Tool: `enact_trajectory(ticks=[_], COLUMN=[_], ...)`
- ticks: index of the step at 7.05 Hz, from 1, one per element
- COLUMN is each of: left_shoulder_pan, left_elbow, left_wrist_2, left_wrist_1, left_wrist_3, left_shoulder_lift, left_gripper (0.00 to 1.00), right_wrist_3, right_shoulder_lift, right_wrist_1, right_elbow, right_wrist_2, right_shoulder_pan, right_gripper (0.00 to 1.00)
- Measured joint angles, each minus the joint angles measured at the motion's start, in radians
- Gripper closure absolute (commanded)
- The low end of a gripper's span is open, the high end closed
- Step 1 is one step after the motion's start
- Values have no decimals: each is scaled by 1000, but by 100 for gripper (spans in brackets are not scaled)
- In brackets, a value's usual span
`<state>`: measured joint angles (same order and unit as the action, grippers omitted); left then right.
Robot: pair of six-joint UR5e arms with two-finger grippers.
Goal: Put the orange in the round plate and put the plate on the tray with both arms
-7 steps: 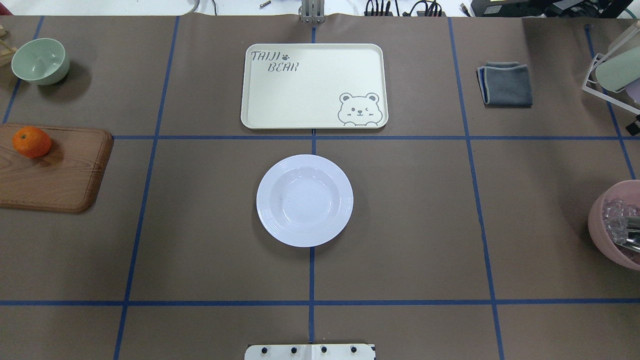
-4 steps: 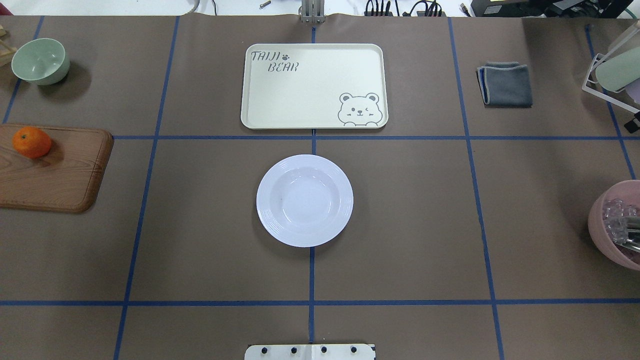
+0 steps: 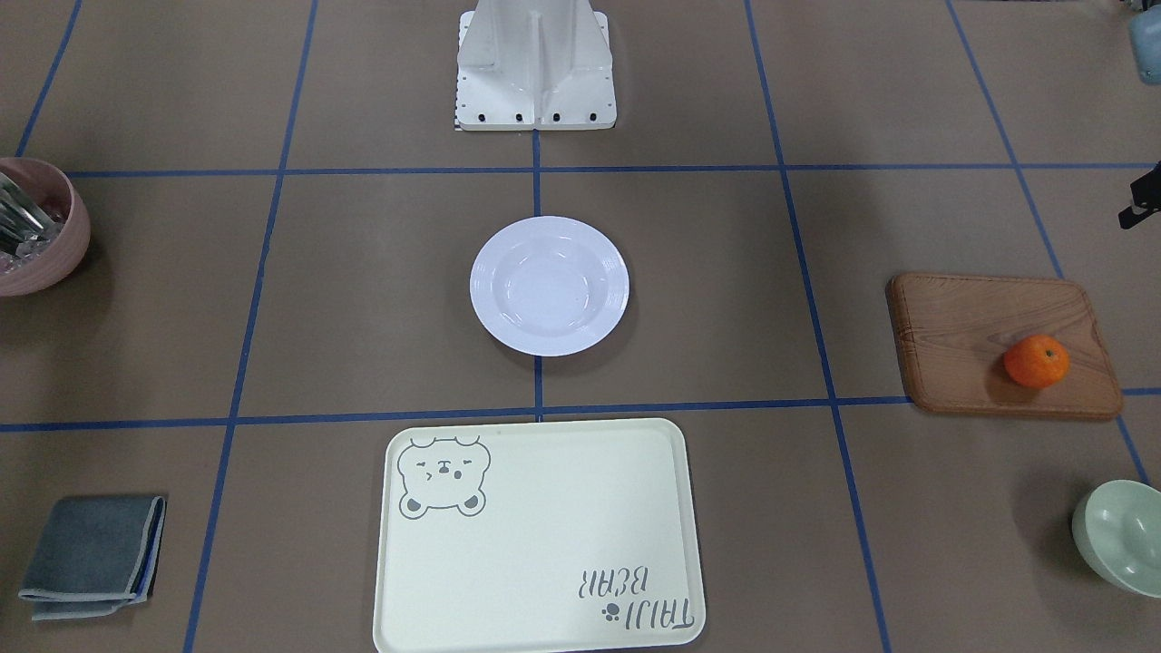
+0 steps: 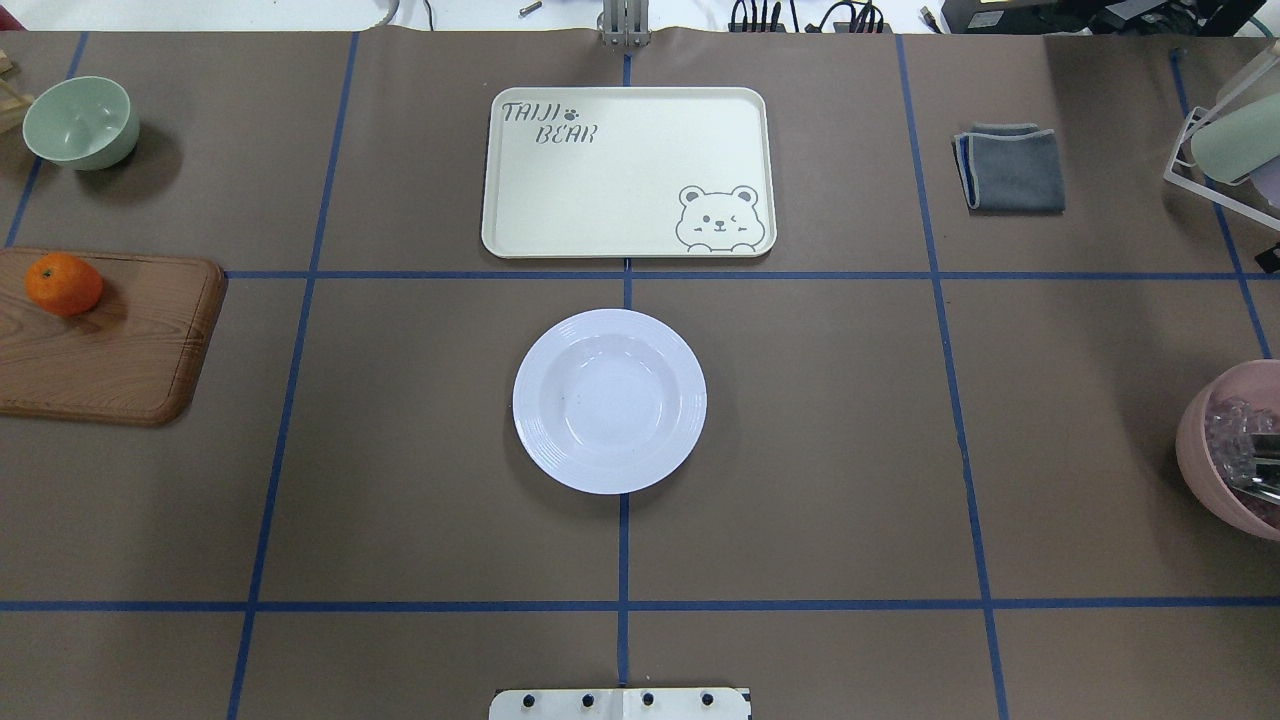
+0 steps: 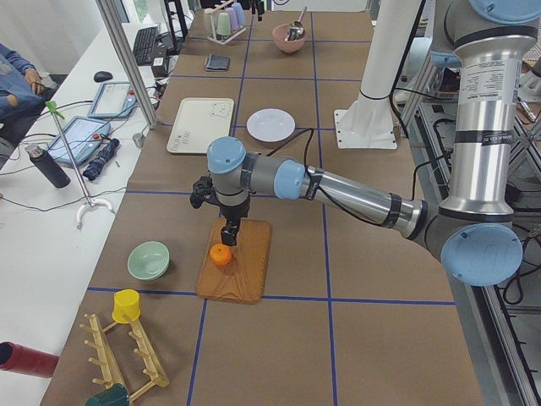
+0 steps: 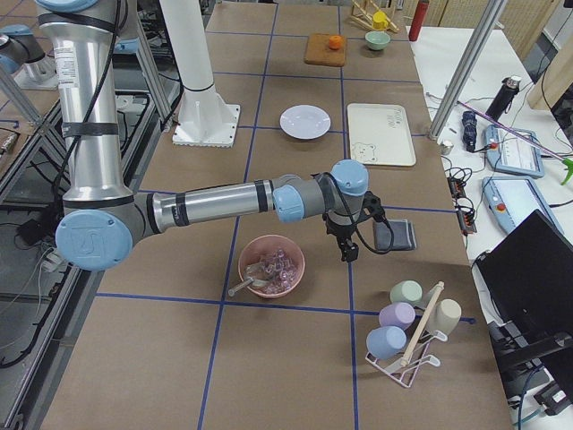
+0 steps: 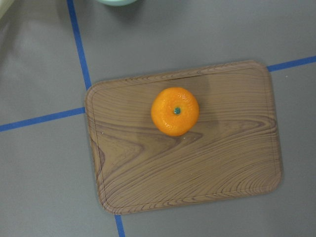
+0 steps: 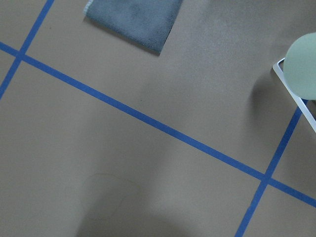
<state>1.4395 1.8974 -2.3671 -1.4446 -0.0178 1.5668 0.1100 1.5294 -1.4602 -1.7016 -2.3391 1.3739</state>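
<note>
The orange (image 4: 63,284) lies on a wooden board (image 4: 120,350) at the table's left edge, and the left wrist view looks straight down on the orange (image 7: 175,111). The white round plate (image 4: 609,400) stands empty at the table's middle. Beyond it lies the cream tray (image 4: 628,172), also empty. In the exterior left view my left gripper (image 5: 228,234) hangs high above the orange (image 5: 221,255). My right gripper (image 6: 349,249) hovers between the pink bowl and the grey cloth, far from the plate. I cannot tell whether either gripper is open or shut.
A pale green bowl (image 4: 80,122) stands at the far left. At the far right is a folded grey cloth (image 4: 1012,168), with a white cup rack (image 4: 1225,150) beside it. A pink bowl (image 4: 1230,450) holding clear pieces and a utensil sits at the right edge.
The black tip at the overhead view's right edge has slid further out of the frame. Orange, plate and tray have not moved.
</note>
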Motion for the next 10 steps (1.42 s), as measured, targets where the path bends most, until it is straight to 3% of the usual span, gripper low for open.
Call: enact_trajectory(ticks=[2,4,6,8,10], left_shoulder_pan=[-3,-15,-77,-165,-192], left_elbow=[1,-158,-383,-478,-497], left_wrist_2=[4,9,18,88,111], left_wrist_1=[-1,-93,-296,-416,-473], left_wrist_3=[19,54,162,268,337], left_shoulder_lift=[5,75,169,203,200], left_gripper=[2,2,2,2,2], right_wrist_3=[-45,-103,-130,-156,-160], right_shoulder_lift=[2,2,2,1,-2], right_wrist_1=[13,28,42,48,49], right_elbow=[2,1,0,-5,-3], right_wrist_2=[0,-5,-5,-6,-4], right_shoulder_pan=[-4,-16,-26,-32,-45], right_gripper=[0,0,0,0,0])
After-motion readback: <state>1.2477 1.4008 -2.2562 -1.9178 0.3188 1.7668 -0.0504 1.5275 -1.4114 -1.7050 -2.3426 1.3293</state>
